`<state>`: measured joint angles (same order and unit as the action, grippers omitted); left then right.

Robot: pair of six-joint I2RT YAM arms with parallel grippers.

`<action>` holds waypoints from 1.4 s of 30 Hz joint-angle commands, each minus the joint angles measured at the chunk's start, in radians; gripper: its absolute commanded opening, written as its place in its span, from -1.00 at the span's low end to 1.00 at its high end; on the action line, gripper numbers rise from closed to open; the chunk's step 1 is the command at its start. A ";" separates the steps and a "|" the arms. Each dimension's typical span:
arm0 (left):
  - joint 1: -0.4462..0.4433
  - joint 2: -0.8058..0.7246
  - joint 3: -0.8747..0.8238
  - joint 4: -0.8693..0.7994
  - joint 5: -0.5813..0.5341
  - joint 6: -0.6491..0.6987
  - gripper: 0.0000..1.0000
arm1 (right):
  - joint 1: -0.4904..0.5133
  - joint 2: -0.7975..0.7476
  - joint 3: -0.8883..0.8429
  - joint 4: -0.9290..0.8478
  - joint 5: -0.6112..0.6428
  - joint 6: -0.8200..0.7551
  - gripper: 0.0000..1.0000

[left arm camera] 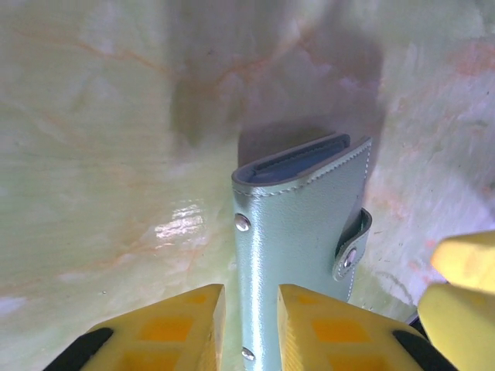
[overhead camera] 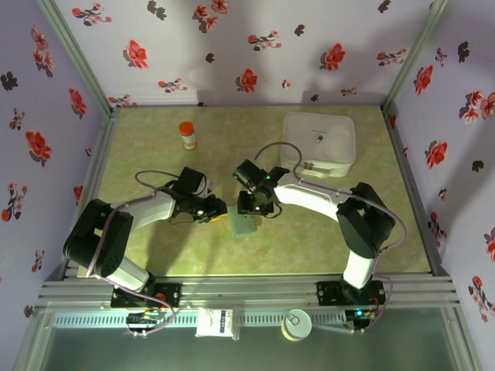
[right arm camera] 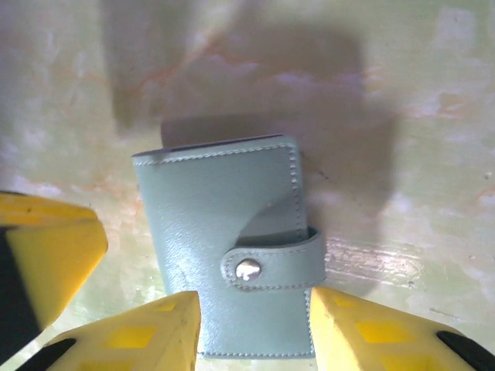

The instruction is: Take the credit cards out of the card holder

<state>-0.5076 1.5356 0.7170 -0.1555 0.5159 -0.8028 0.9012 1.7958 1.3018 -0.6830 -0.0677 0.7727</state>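
Card holder (right arm camera: 224, 209) lies flat at centre of table (overhead camera: 325, 247), strap (right arm camera: 274, 263) snapped shut. Credit cards hidden; dark blue edge (left arm camera: 302, 164) at its mouth, card or lining unclear. Right gripper (right arm camera: 251, 297), at holder's 12 o'clock, straddles one end with jaws apart; squeeze not discernible. Left gripper (left arm camera: 251, 294), at 9 o'clock, has jaws narrowly apart over the riveted edge; grip unclear. Bare table all round. White box (overhead camera: 319, 143) at 1 o'clock, closed, contents unseen.

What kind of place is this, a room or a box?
Probably a small robot test booth: a left arm and right arm bolted to a metal frame, with flowered walls closing in the green table.
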 commanded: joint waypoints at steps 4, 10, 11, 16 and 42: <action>0.032 -0.030 -0.025 0.002 -0.017 -0.014 -0.62 | 0.064 0.138 0.175 -0.251 0.139 -0.078 -0.11; 0.034 -0.031 -0.025 0.005 -0.017 -0.019 -0.69 | 0.079 0.208 0.251 -0.299 0.175 -0.104 -0.11; 0.035 -0.032 -0.025 0.005 -0.016 -0.019 -0.70 | 0.078 0.216 0.251 -0.294 0.167 -0.107 -0.12; 0.035 -0.035 -0.021 0.005 -0.007 -0.021 -0.74 | 0.078 0.245 0.248 -0.270 0.128 -0.117 -0.14; -0.102 0.107 -0.014 0.173 0.028 -0.137 -0.91 | 0.064 0.210 0.129 -0.154 0.068 -0.083 -0.84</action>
<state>-0.6010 1.6108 0.7021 -0.0071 0.5354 -0.9226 0.9710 2.0048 1.4734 -0.8566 0.0257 0.6785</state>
